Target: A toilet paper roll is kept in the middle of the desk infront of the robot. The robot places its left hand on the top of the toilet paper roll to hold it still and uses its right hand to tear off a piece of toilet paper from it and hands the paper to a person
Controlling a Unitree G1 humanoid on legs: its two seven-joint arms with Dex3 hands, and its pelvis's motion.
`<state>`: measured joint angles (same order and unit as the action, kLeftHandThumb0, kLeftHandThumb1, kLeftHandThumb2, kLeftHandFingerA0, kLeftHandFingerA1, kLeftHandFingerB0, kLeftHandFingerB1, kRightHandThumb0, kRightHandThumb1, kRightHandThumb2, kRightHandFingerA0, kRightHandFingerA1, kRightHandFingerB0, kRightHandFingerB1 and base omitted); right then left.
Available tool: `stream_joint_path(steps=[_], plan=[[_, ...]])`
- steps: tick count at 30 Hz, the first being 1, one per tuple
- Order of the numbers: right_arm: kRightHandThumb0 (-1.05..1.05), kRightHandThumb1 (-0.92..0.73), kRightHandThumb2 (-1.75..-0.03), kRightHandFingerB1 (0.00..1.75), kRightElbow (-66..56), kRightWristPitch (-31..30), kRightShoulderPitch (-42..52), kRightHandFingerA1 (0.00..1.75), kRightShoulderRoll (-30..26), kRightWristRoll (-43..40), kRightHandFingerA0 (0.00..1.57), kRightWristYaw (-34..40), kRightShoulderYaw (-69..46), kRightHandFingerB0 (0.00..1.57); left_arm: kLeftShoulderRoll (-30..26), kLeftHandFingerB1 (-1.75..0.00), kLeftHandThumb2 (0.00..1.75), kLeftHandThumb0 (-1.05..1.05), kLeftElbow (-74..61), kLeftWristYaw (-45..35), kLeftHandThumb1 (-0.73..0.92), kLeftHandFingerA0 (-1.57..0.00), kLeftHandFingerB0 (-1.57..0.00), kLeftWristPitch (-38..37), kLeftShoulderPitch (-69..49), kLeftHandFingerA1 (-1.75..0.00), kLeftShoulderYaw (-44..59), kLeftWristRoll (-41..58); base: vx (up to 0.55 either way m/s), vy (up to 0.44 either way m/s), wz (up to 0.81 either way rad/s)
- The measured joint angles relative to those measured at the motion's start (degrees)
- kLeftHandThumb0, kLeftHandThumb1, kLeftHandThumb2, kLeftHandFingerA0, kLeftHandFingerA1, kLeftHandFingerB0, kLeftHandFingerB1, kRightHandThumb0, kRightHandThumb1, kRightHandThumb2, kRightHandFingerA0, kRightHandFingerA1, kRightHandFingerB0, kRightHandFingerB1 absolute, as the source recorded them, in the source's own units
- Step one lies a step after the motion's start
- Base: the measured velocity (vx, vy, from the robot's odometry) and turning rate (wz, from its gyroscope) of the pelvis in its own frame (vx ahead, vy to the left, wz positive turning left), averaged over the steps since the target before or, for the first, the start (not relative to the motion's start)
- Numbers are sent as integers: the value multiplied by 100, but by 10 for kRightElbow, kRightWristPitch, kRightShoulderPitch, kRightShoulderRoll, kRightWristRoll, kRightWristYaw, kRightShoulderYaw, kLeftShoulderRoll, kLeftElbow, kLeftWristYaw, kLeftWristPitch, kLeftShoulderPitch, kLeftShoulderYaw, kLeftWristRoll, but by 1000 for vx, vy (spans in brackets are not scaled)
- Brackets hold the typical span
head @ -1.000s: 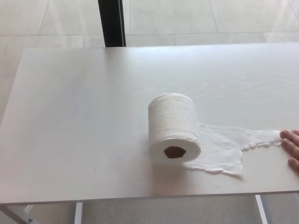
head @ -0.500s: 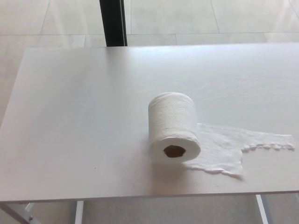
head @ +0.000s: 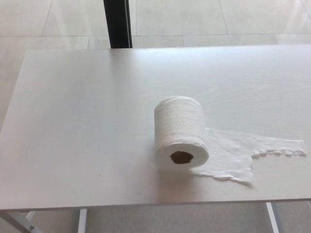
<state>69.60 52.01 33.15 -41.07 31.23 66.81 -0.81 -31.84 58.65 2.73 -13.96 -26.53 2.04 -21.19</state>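
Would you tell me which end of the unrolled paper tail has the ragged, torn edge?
The far end of the paper tail, at the desk's right side, is ragged; the other end joins the toilet paper roll.

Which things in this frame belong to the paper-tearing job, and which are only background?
Part of the job:
- toilet paper roll, lying on its side
- loose paper tail, spread flat to the roll's right
- white desk carrying both

Just background:
- dark post behind the desk
- tiled floor

Neither robot hand shows.
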Motion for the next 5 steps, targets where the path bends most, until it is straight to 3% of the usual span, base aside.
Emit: stream_joint_path(steps=[5], plan=[[-58,-69,-61,80,0,0,0,108,0,0,62,2,2,45,-1,-40,111,-18,0,0,92,-10,0,0,0,-64,-4,2,0,0,0]])
